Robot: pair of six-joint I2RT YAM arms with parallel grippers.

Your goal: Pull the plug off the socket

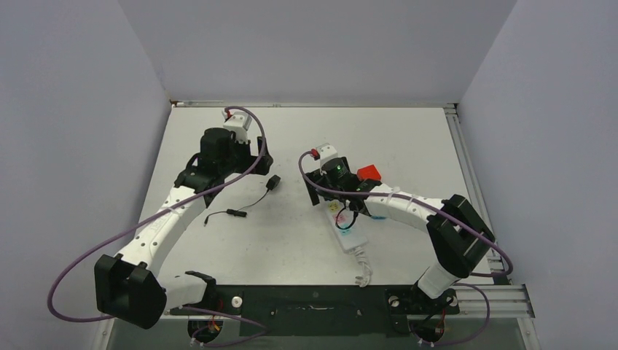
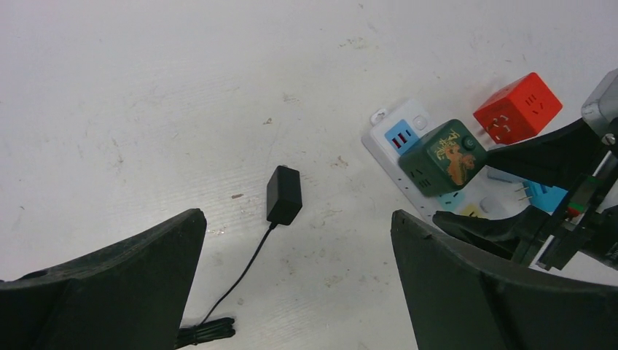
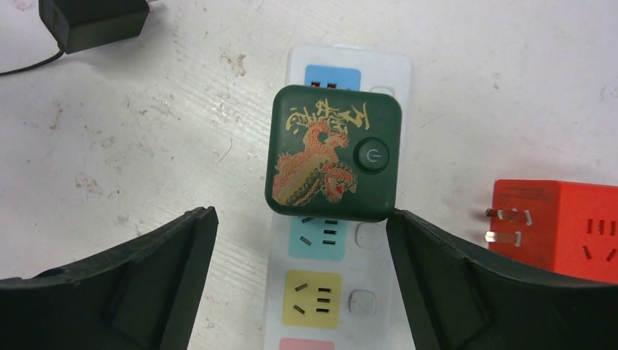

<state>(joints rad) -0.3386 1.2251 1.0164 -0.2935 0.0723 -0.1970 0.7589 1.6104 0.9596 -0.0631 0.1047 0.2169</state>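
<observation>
1. We see the socket flat on the desk, with the green dragon plug seated near its far end.
2. Our right jaws gape wide astride that plug, gripping nothing.
3. Our left jaws, equally wide, hang left of the socket.

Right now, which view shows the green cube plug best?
Right wrist: the green cube plug fills the centre, seated on the socket. Left wrist shows it smaller, angled. Top external hides it under the right arm.
</observation>
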